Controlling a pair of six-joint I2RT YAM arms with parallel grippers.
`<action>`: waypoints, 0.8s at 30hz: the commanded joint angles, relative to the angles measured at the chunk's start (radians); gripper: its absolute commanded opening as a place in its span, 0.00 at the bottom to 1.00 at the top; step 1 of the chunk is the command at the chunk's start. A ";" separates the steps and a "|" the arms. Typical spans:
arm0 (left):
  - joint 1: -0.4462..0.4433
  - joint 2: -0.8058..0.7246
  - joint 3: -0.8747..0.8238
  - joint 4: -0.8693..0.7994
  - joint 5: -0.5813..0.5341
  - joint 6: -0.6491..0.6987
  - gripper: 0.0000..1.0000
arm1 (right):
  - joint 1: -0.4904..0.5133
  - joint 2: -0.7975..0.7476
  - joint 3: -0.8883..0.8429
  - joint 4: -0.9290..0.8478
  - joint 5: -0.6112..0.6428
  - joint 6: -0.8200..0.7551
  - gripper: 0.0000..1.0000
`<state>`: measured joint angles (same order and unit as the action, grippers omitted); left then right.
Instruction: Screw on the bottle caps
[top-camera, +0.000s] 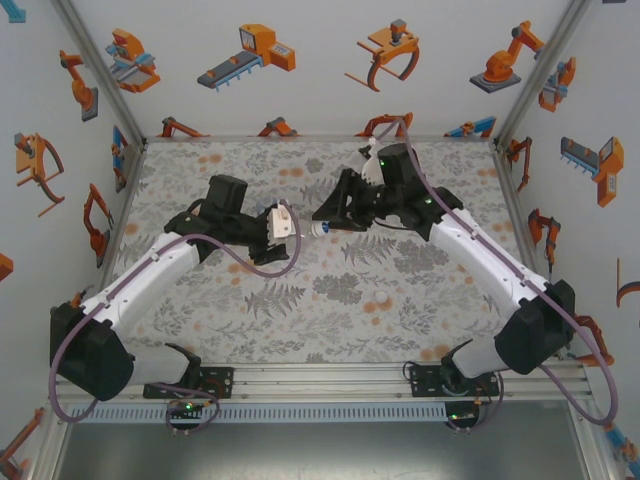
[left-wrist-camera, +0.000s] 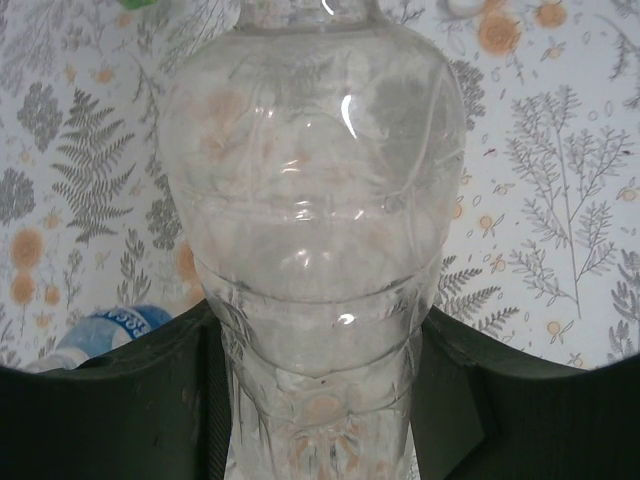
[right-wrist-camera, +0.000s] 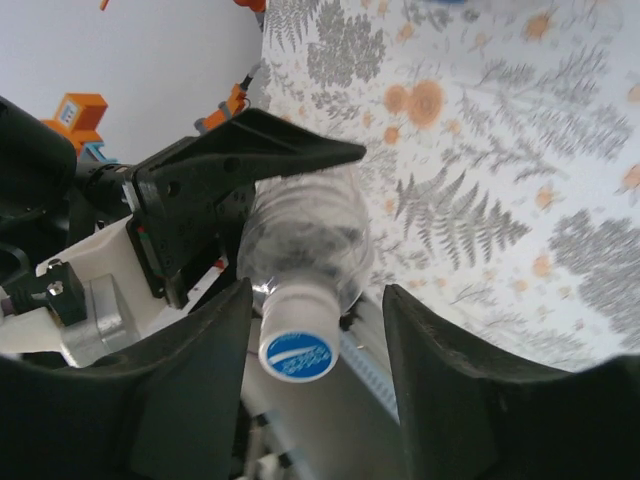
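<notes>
Centre frame — left gripper (top-camera: 278, 232) clenched on clear bottle (left-wrist-camera: 315, 200); right gripper (right-wrist-camera: 318, 300) released, jaws apart either side of blue-topped cap (right-wrist-camera: 297, 352).

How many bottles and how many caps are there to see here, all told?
Bottles: 2 (clear bottle, blue-labelled bottle)
Caps: 2 (white cap on the neck, loose white cap on the table)
Total: 4
A green scrap at the left wrist view's top edge is too cut off to count.
</notes>
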<state>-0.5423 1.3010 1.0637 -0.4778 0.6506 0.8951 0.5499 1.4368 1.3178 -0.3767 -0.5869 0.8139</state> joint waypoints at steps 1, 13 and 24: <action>-0.002 -0.009 0.019 0.003 0.067 0.018 0.00 | -0.021 -0.051 0.049 0.026 -0.050 -0.305 0.58; -0.002 -0.016 0.027 -0.042 0.124 0.055 0.00 | -0.018 -0.136 0.000 0.106 -0.387 -1.086 0.58; -0.003 -0.018 0.032 -0.047 0.138 0.051 0.00 | 0.004 -0.168 -0.157 0.253 -0.457 -1.241 0.57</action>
<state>-0.5430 1.3010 1.0641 -0.4957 0.7452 0.9310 0.5480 1.2827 1.1790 -0.1925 -1.0069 -0.3527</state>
